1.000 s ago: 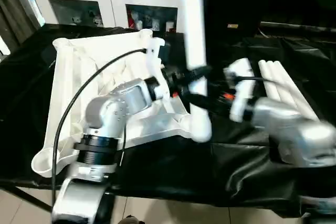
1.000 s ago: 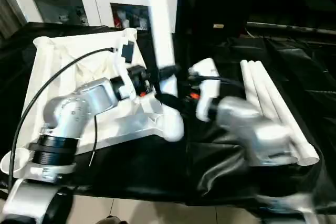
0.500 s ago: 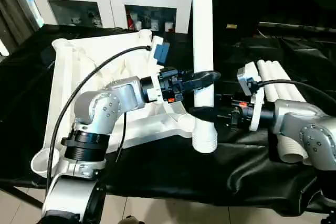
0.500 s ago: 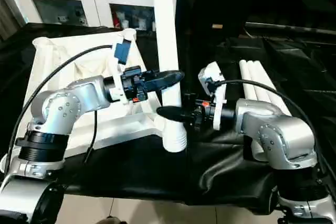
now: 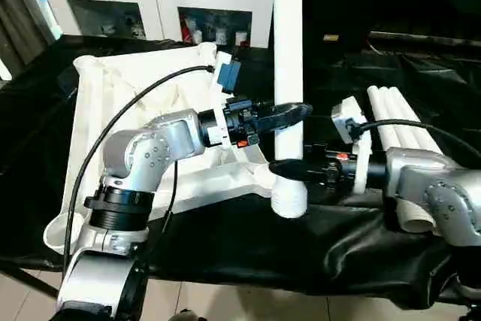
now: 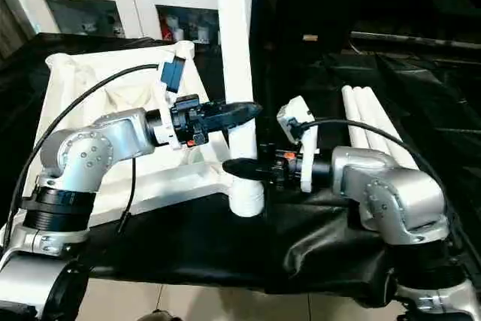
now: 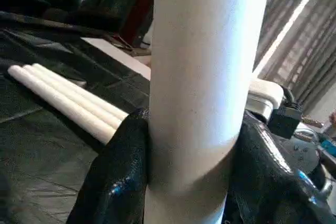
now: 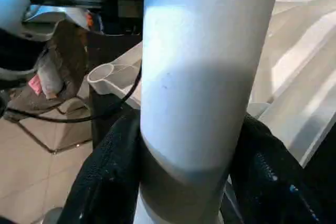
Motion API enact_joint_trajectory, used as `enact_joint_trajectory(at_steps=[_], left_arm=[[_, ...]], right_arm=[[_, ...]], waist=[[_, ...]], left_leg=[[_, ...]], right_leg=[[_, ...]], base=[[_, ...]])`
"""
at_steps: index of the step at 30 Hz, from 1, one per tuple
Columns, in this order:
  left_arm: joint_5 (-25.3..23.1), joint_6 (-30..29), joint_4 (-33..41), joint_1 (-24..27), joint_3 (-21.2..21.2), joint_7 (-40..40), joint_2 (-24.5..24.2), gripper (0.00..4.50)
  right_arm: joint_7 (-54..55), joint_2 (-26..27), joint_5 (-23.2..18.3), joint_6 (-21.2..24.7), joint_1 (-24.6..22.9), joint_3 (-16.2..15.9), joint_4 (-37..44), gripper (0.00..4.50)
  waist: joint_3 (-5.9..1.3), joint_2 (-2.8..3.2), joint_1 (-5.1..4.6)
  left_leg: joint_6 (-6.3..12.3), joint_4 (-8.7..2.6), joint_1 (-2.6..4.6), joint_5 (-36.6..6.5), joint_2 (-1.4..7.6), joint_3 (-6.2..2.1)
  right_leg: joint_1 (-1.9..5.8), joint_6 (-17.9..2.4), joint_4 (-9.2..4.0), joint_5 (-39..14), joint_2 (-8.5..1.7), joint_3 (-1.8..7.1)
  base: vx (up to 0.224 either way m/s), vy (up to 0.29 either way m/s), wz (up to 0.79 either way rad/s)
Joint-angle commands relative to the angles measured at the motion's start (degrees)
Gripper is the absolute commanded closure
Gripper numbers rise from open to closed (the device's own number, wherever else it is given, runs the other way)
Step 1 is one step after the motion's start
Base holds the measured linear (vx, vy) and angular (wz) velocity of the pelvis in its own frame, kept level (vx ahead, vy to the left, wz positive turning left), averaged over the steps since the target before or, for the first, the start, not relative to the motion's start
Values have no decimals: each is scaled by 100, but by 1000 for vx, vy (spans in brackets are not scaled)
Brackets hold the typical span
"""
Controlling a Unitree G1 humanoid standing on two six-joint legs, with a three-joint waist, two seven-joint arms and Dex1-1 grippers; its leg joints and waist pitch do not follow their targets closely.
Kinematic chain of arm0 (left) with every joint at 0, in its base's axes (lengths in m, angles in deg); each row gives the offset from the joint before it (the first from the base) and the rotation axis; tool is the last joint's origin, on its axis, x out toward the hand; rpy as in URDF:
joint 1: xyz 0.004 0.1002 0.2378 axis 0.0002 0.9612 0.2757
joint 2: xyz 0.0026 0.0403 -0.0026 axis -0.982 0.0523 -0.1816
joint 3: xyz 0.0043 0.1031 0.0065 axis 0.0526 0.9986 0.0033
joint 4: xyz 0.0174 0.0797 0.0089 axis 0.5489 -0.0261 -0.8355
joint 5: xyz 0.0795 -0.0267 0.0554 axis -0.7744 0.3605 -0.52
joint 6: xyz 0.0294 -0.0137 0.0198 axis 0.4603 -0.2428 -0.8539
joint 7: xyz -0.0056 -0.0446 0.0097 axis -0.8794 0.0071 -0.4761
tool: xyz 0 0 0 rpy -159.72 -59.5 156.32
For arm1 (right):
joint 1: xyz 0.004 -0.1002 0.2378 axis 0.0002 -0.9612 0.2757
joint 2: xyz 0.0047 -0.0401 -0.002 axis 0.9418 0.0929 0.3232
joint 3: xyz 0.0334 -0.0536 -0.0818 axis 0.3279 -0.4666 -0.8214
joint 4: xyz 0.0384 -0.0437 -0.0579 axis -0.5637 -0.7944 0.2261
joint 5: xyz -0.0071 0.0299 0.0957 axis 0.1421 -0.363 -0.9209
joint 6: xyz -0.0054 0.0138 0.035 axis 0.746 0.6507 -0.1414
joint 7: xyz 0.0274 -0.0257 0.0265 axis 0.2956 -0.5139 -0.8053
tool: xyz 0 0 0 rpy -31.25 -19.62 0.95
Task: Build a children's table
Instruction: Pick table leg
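Head views: the upright leg [image 5: 288,73] is clamped by the left gripper [image 5: 289,113] above and the right gripper [image 5: 289,168] just below, its threaded end still in the air near the corner socket of the tabletop [image 5: 98,110] on the table [image 6: 188,246], judged for screwing in. Left wrist view: fingers [image 7: 118,177] close on the leg, spare legs [image 7: 63,100] beyond. Right wrist view: fingers [image 8: 107,177] hug the leg likewise
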Motion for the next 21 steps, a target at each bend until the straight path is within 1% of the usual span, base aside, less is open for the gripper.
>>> enact_joint_trajectory(at_steps=[1,2,3,4,7,8,10,11,12,13,14,16,17,18,19,21], left_arm=[[-175,126,-127,-195,-97,458,126,190],[-269,175,-136,-182,-50,539,137,182],[-317,201,-134,-172,-21,570,140,172],[-472,304,-121,-151,55,695,156,163],[-1074,672,-188,-84,269,1453,377,159],[-1074,672,-188,-84,269,1453,377,158],[-1198,753,-210,-45,277,1730,510,158],[-1230,763,-223,-25,256,1878,588,158],[-1301,787,-244,-4,251,2089,675,158],[-1332,794,-258,6,192,2290,769,158],[-1332,794,-258,6,192,2290,769,194],[-1332,825,-280,-2,73,2494,888,197],[-1332,825,-280,-2,73,2494,888,209],[-1318,834,-286,-5,19,2544,928,209],[-1335,860,-297,-9,-7,2570,947,236],[-1337,870,-318,-20,-57,2617,962,240]], right_arm=[[560,130,479,-165,44,-99,-211,259],[671,191,524,-184,60,-108,-224,259],[725,221,545,-190,68,-113,-229,260],[822,277,592,-211,83,-123,-228,261],[1334,573,841,-276,170,-186,-258,262],[1334,573,841,-276,170,-186,-258,262],[1525,670,941,-288,207,-238,-259,262],[1628,726,991,-280,230,-264,-256,262],[1810,828,1085,-287,267,-286,-263,262],[2003,948,1158,-260,311,-274,-286,262],[2003,948,1158,-260,311,-274,-286,262],[2237,1106,1242,-238,376,-236,-330,262],[2237,1106,1242,-238,376,-236,-330,262],[2285,1148,1257,-228,391,-221,-340,262],[2332,1184,1275,-231,401,-209,-351,262],[2373,1209,1300,-242,416,-204,-370,262]], waist=[[-404,-91,9],[-406,-90,10],[-413,-91,7],[-416,-85,10],[-418,-80,0],[-416,-86,-4],[-422,-91,3],[-420,-81,-2],[-412,-89,-11],[-407,-82,-7],[-407,-83,-14],[-413,-75,-6],[-413,-75,-6],[-414,-82,-11],[-414,-76,-9],[-410,-77,-14]], left_leg=[[240,-336,99,-85,356,-123],[227,-338,109,-77,361,-125],[216,-342,107,-41,357,-131],[219,-340,104,-31,353,-132],[201,-342,101,-31,361,-140],[204,-341,93,-7,364,-141],[220,-338,93,12,363,-140],[215,-340,94,9,365,-136],[202,-343,98,-50,363,-134],[182,-345,93,-79,360,-140],[154,-349,102,-114,357,-138],[138,-350,101,-86,360,-140],[138,-350,101,-86,360,-140],[148,-350,98,-74,355,-142],[147,-350,101,-91,355,-142],[143,-349,96,-99,351,-139]], right_leg=[[256,-1502,-408,361,-501,284],[254,-1497,-409,365,-500,286],[269,-1475,-398,406,-501,285],[273,-1474,-396,428,-504,286],[279,-1426,-395,537,-505,291],[279,-1425,-392,603,-505,292],[288,-1423,-383,684,-503,293],[281,-1434,-382,697,-506,295],[280,-1440,-396,632,-504,295],[278,-1433,-397,572,-510,292],[274,-1425,-408,501,-504,293],[278,-1421,-398,563,-503,298],[278,-1421,-398,563,-503,298],[284,-1409,-396,615,-498,296],[280,-1394,-398,607,-500,297],[279,-1392,-401,612,-500,299]], base=[[0,0,0],[0,0,0],[0,0,0],[0,0,0],[0,0,0],[0,0,0],[0,0,0],[0,0,0],[0,0,0],[0,0,0],[0,0,0],[0,0,0],[0,0,0],[0,0,0],[0,0,0],[0,0,0]])
